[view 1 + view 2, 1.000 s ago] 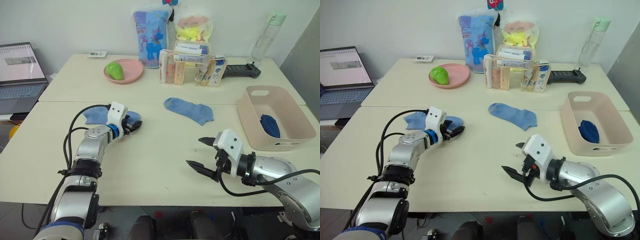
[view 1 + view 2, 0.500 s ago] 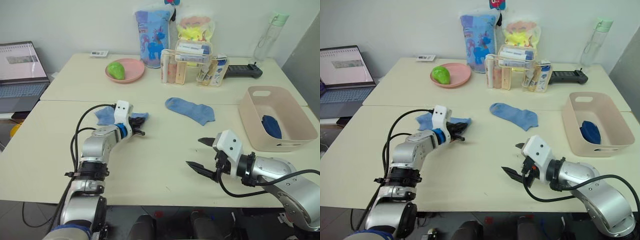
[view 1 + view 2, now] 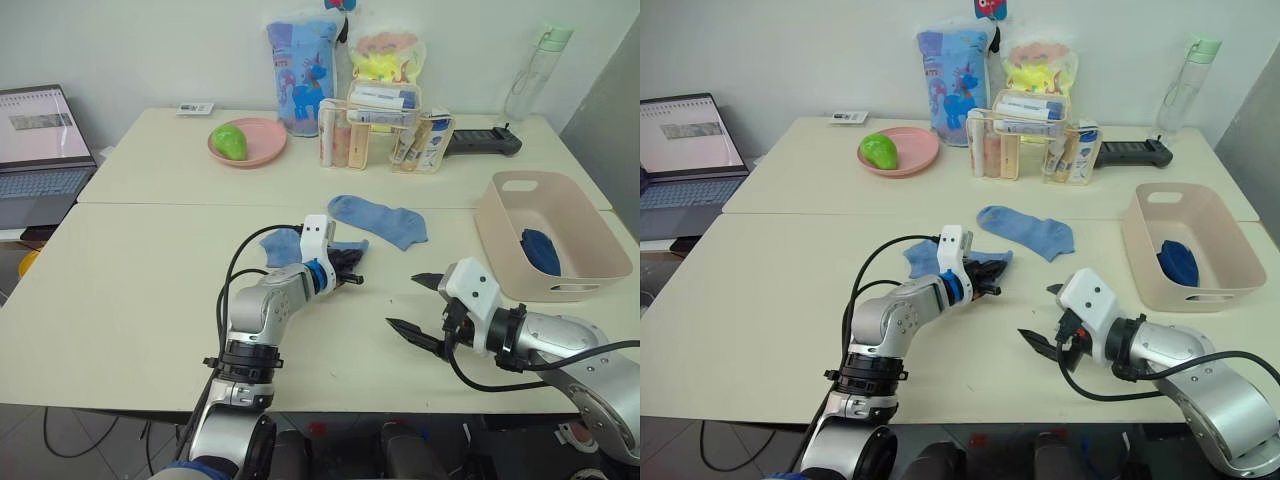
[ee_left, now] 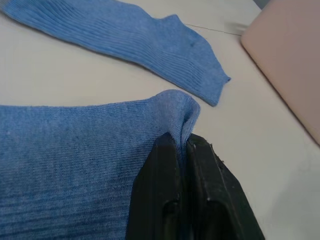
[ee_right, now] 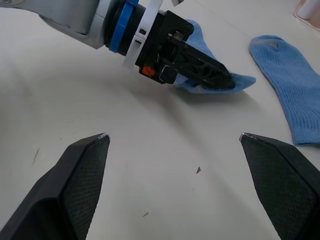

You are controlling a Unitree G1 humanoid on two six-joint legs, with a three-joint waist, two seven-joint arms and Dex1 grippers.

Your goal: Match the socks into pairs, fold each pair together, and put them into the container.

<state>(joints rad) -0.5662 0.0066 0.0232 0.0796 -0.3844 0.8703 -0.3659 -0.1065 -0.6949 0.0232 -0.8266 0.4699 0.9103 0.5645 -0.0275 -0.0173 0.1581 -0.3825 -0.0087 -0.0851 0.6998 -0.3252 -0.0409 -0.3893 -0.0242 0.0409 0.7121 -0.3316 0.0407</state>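
My left gripper [image 3: 350,268] is shut on the edge of a light blue sock [image 3: 285,244], which trails flat on the table behind it; the pinched fold [image 4: 175,117] shows in the left wrist view. A second light blue sock [image 3: 378,219] lies flat just beyond it, close but apart. The pale pink container [image 3: 590,260] stands at the right with a dark navy sock bundle [image 3: 541,250] inside. My right gripper [image 3: 420,303] hovers open and empty over the table's near part, right of the left gripper.
At the back stand a pink plate with a green object [image 3: 247,141], a clear organiser of tubes [image 3: 385,130], two bags [image 3: 301,72], a bottle [image 3: 532,72] and a black device [image 3: 483,143]. A laptop [image 3: 40,150] sits far left.
My left gripper has dragged its light blue sock rightward across the table, up next to the second light blue sock. The right gripper has shifted slightly right, still open.
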